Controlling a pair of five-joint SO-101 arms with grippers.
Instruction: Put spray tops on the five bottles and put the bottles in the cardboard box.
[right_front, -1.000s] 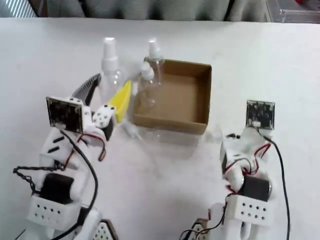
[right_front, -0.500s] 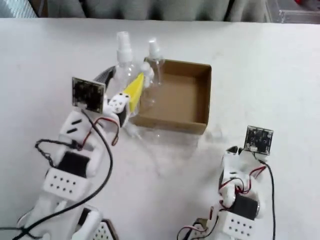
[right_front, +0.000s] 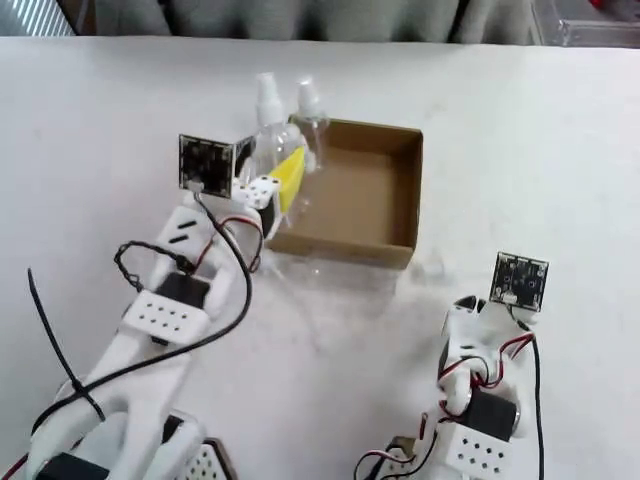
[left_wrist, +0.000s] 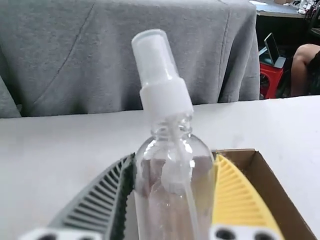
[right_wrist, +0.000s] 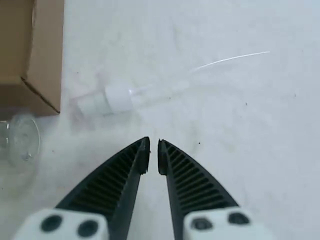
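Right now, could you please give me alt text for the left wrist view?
The left claw grips a clear bottle with a white spray top; a corner of the cardboard box lies just beyond, on the white table.

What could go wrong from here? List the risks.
1. The held bottle is close beside the standing bottle at the box's far corner and may knock it over.
2. The loose spray top and the lying bottle rest on the table by the box; a sweep could roll them away.
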